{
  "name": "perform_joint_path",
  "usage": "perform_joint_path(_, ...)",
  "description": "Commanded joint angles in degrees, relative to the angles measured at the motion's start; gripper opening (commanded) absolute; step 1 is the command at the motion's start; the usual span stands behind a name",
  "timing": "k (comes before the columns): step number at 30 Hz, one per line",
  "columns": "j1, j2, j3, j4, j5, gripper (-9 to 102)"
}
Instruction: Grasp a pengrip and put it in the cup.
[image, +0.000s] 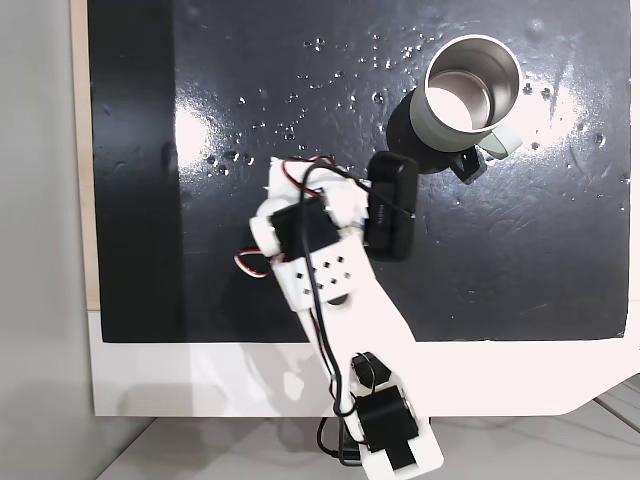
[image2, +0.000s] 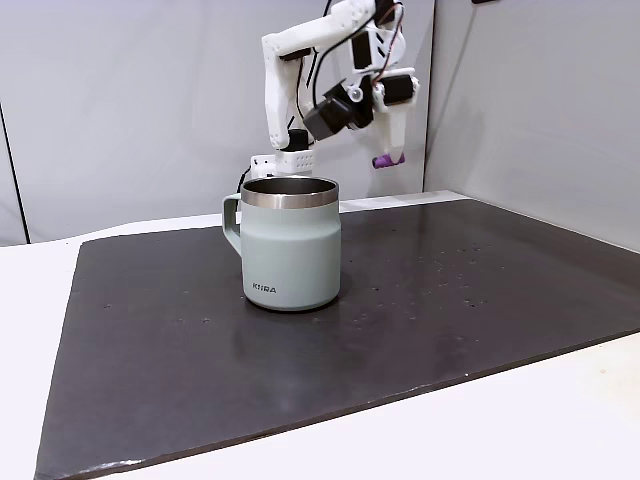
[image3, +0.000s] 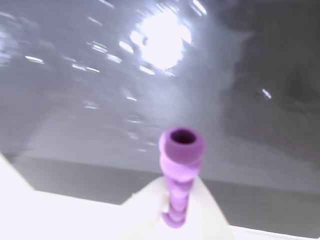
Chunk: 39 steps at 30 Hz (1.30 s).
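claw (image2: 388, 158) clamped on purple grip (image2: 386, 160), raised above black mat (image2: 450, 300) mid-area. grip axis pointing forward out of claw in wrist view. mug (image2: 291, 243) lower, nearer mat's far right corner in overhead fixed view.

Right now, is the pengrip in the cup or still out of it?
Out. The pincer holds the pengrip in the air, above and behind the cup, whose steel interior looks empty from above.

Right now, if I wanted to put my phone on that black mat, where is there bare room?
The mat is bare in front of the cup and to its right in the side-on fixed view. Crowded: behind the cup, where the arm holds the pengrip aloft.
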Motion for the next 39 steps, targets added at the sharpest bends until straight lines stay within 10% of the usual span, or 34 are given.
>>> perform_joint_path(1, 7.38, 6.77, -3.08, 1.41, -8.26, 0)
perform_joint_path(15, 30.15, 4.92, -9.49, -8.53, -28.21, 0)
perform_joint_path(34, 28.92, 4.22, -3.78, -26.54, -32.34, 0)
perform_joint_path(39, 28.92, 5.89, -1.41, -26.63, -31.82, 19)
